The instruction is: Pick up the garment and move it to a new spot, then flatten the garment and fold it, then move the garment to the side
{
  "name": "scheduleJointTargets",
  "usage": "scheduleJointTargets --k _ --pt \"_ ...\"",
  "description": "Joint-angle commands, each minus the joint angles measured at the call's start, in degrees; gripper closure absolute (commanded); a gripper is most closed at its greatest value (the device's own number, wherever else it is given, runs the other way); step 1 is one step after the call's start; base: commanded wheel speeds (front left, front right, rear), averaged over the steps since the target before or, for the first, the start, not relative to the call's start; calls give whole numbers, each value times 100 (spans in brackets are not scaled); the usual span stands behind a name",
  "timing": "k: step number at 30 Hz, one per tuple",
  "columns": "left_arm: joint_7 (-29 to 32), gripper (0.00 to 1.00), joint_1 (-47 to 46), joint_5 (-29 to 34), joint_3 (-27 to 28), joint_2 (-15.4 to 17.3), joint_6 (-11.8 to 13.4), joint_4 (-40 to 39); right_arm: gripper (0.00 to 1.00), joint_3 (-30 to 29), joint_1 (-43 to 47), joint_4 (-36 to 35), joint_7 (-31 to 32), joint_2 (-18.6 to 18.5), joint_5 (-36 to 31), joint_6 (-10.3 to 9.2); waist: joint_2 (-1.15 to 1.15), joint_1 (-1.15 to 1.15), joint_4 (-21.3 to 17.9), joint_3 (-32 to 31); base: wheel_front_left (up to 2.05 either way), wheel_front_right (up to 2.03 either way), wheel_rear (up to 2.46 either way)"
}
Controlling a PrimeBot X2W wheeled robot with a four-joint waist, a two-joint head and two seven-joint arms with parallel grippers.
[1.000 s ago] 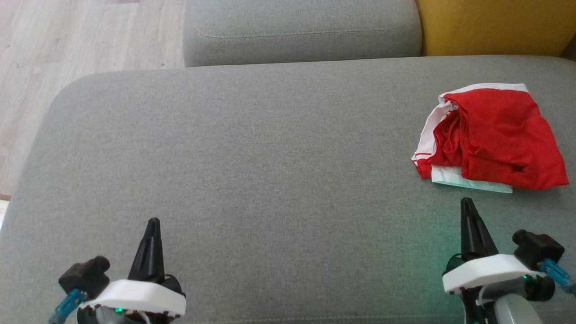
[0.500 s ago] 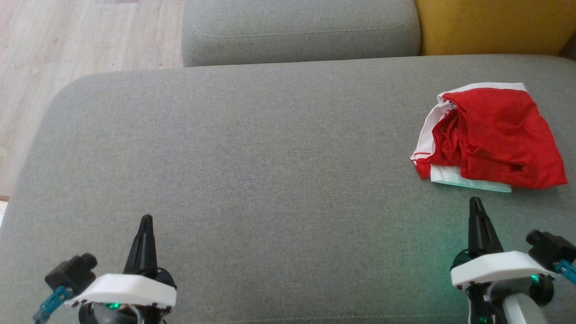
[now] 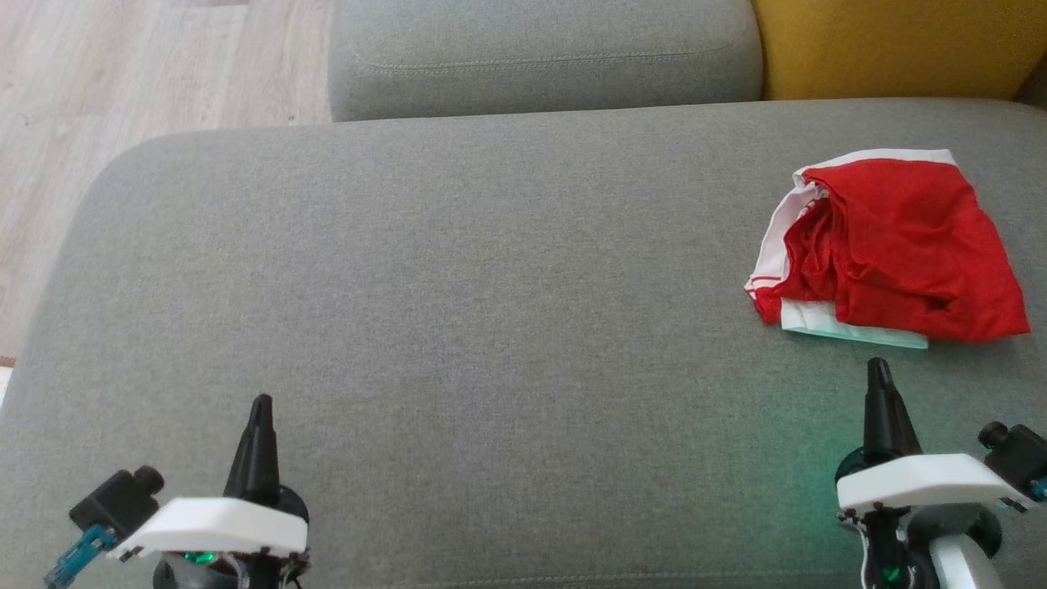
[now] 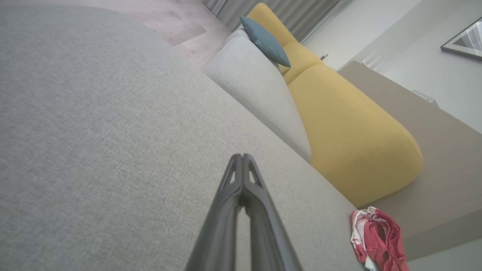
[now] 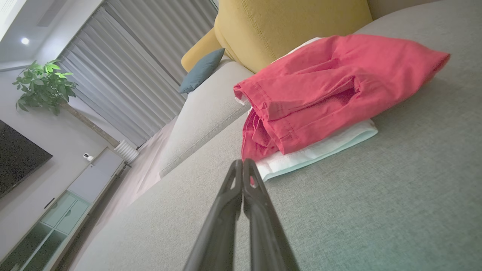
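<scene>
The garment [image 3: 891,249] is red cloth with white trim, lying folded in a loose bundle at the far right of the grey cushion [image 3: 458,286]. It also appears in the right wrist view [image 5: 331,90] and, small, in the left wrist view [image 4: 376,241]. My right gripper [image 3: 879,368] is shut and empty, its tip just short of the garment's near white edge. My left gripper [image 3: 262,405] is shut and empty at the lower left, far from the garment. Both pairs of fingers are pressed together in the wrist views [image 4: 243,158] [image 5: 241,163].
A second grey cushion [image 3: 540,53] and a yellow backrest [image 3: 891,45] stand behind the seat. Wooden floor [image 3: 123,82] lies beyond the cushion's left edge. A blue pillow [image 4: 265,41] rests on the far sofa. A wide stretch of bare cushion spans the middle.
Both grippers have shifted slightly sideways in the head view, the left drifting left and the right drifting right. The garment has not moved.
</scene>
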Motion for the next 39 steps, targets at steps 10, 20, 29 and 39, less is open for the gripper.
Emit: scheduleJointTargets --k 10,20,29,39 --pt "190 100 -428 -660 243 62 -64 -136 100 -46 -273 -282 186 -19 753 5 0 0 -12 2 0 0 0" --pt "360 100 -494 -1236 334 71 -96 -99 100 -100 -282 -340 351 -21 1402 6 0 0 -24 5 0 0 0" --pt "512 100 -554 -1754 416 79 -125 -65 100 -148 -290 -392 499 -23 1985 7 0 0 -35 7 0 0 0" --pt "681 100 -620 -2328 507 87 -156 -27 100 -201 -298 -450 663 -25 2632 8 0 0 -47 9 0 0 0"
